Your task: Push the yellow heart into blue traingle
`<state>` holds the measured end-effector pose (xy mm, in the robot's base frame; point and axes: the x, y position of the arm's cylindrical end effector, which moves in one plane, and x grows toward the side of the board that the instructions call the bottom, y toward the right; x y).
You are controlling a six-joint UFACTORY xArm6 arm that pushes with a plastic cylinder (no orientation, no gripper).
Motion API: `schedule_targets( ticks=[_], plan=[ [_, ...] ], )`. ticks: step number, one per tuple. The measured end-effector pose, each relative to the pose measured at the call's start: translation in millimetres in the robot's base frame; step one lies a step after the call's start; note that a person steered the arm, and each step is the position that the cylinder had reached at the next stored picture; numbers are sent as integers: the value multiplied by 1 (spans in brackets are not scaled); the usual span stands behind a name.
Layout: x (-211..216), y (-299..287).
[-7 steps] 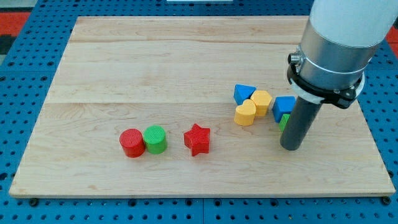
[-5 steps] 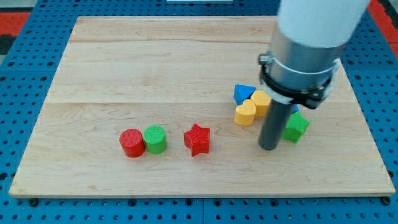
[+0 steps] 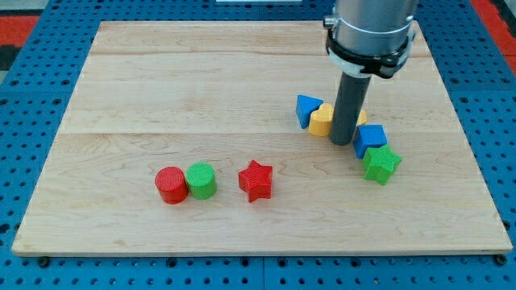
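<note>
The yellow heart (image 3: 321,122) lies right of the board's middle, touching the right side of the blue triangle (image 3: 306,110). My tip (image 3: 343,142) stands just right of the heart, against it, and the rod hides the heart's right edge. A second yellow block (image 3: 361,118) peeks out on the rod's right side; its shape is hidden.
A blue cube (image 3: 370,139) and a green star (image 3: 380,164) lie just right of and below the tip. A red star (image 3: 256,180), a green cylinder (image 3: 201,180) and a red cylinder (image 3: 170,185) sit in a row at lower left on the wooden board (image 3: 161,80).
The rod has moved left and then up into the cluster. The yellow heart has shifted up, and the blue triangle up and left. The green star is uncovered.
</note>
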<state>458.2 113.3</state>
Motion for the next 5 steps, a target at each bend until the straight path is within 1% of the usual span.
schedule_targets(
  ticks=[3, 4, 5],
  plan=[
    [-16, 5],
    [-17, -13],
    [-21, -50]
  ],
)
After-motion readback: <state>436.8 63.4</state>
